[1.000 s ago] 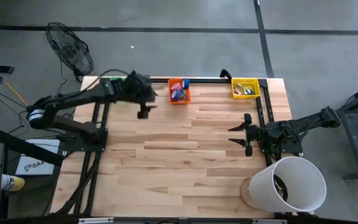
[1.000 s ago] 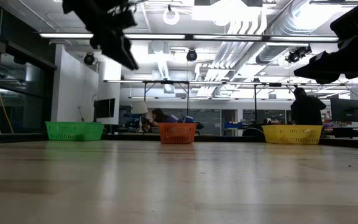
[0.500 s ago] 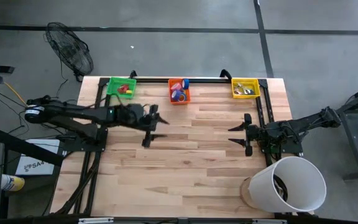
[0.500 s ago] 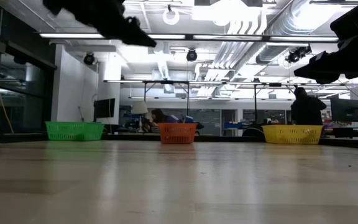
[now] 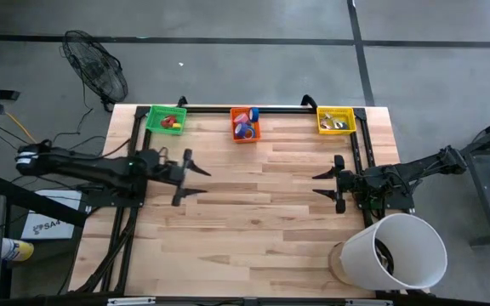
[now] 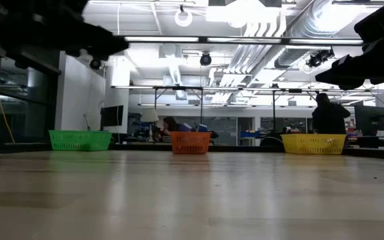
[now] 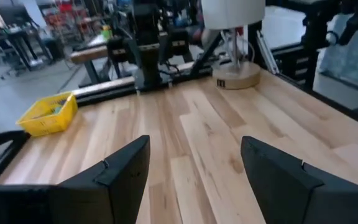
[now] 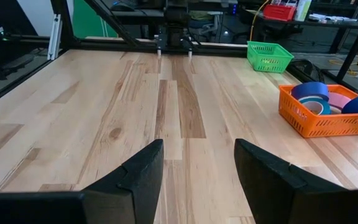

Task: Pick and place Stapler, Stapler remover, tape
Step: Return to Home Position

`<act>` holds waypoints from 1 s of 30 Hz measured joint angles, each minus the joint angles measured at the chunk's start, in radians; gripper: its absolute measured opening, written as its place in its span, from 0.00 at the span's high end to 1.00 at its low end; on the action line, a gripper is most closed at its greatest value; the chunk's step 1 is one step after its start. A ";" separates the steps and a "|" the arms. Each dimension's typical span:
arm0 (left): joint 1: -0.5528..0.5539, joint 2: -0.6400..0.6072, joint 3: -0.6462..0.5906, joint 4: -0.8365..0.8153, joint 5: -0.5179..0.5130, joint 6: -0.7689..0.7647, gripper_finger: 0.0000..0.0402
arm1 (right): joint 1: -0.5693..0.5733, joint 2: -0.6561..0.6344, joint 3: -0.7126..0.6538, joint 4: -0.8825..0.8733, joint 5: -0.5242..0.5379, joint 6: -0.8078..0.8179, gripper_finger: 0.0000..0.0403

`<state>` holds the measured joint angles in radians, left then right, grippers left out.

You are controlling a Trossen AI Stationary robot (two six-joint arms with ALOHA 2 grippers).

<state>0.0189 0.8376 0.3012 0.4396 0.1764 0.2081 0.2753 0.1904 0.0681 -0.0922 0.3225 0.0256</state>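
Observation:
Several tape rolls (image 5: pixel 244 127), blue and pink (image 8: pixel 319 94), lie in the orange bin (image 5: pixel 245 125) at the far edge. The green bin (image 5: pixel 167 119) holds a red and yellow thing, and the yellow bin (image 5: pixel 336 120) holds small silvery things. Which of these is the stapler or the stapler remover, I cannot tell. My left gripper (image 5: pixel 196 179) hovers open over the left part of the table, level, pointing right, with nothing between its fingers (image 7: pixel 194 180). My right gripper (image 5: pixel 320 184) stands open at the right, pointing left, also with nothing in it (image 8: pixel 197 168).
A white lamp stands at the near right corner. Dark frame rails (image 5: pixel 360 144) run along the table's left, right and far sides. A fan (image 5: pixel 96 68) stands on the floor beyond the far left corner. A person (image 6: pixel 329 113) stands in the room behind.
My left gripper has drawn back from above the green bin, toward the near edge and then toward the left edge. It has tipped from pointing down to level, and stays open. The green bin shows uncovered now.

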 joint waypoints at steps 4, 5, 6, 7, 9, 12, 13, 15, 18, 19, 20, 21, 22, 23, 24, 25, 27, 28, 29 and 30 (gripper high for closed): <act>0.000 -0.181 -0.090 -0.022 0.000 0.024 0.38 | 0.000 0.000 0.000 0.000 0.000 0.000 0.53; 0.000 -0.223 -0.110 -0.037 0.000 0.029 0.38 | 0.000 0.000 0.000 0.000 0.000 0.000 0.53; 0.000 -0.263 -0.128 -0.053 0.002 0.037 0.38 | 0.000 0.000 0.000 0.000 0.000 0.000 0.53; 0.000 -0.301 -0.146 -0.068 0.009 0.048 0.38 | 0.000 0.000 0.000 0.000 0.000 0.000 0.53; 0.000 -0.368 -0.173 -0.091 0.026 0.071 0.38 | 0.000 0.000 0.000 0.000 0.000 0.000 0.53; 0.000 -0.464 -0.220 -0.107 0.048 0.086 0.38 | 0.000 0.000 0.000 0.000 0.000 0.000 0.53; 0.000 -0.494 -0.234 -0.107 0.055 0.095 0.38 | 0.000 0.000 0.000 0.000 0.000 0.000 0.53; 0.000 -0.547 -0.262 -0.106 0.076 0.101 0.38 | 0.000 0.000 0.000 0.000 0.000 0.000 0.53; 0.000 -0.608 -0.281 -0.119 0.122 0.101 0.38 | 0.000 0.000 0.000 0.000 0.000 0.000 0.53; 0.000 -0.623 -0.282 -0.140 0.143 0.102 0.38 | 0.000 0.000 0.000 0.000 0.000 0.000 0.53; 0.000 -0.634 -0.282 -0.148 0.162 0.102 0.38 | 0.000 0.000 0.000 0.000 0.000 0.000 0.53; 0.000 -0.644 -0.282 -0.159 0.179 0.101 0.38 | 0.000 0.000 0.000 0.000 0.000 0.000 0.53; 0.000 -0.653 -0.283 -0.169 0.192 0.101 0.38 | 0.000 0.000 0.000 0.000 0.000 0.000 0.53; 0.000 -0.662 -0.283 -0.172 0.201 0.101 0.38 | 0.000 0.000 0.000 0.000 0.000 0.000 0.53; 0.000 -0.670 -0.284 -0.180 0.203 0.101 0.38 | 0.000 0.000 0.000 0.000 0.000 0.000 0.53; 0.000 -0.681 -0.284 -0.192 0.202 0.101 0.38 | 0.000 0.000 0.000 0.000 0.000 0.000 0.53; 0.000 -0.708 -0.287 -0.231 0.201 0.101 0.38 | 0.000 0.000 0.000 0.000 0.000 0.000 0.53; 0.000 -0.720 -0.287 -0.260 0.200 0.101 0.38 | 0.000 0.000 0.000 0.000 0.000 0.000 0.53; 0.000 -0.735 -0.287 -0.293 0.199 0.101 0.38 | 0.000 0.000 0.000 0.000 0.000 0.000 0.53; 0.000 -0.750 -0.287 -0.333 0.199 0.101 0.38 | 0.000 0.000 0.000 0.000 0.000 0.000 0.53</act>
<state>0.0189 0.0874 0.0140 0.1069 0.3752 0.3096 0.2754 0.1905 0.0681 -0.0925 0.3225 0.0256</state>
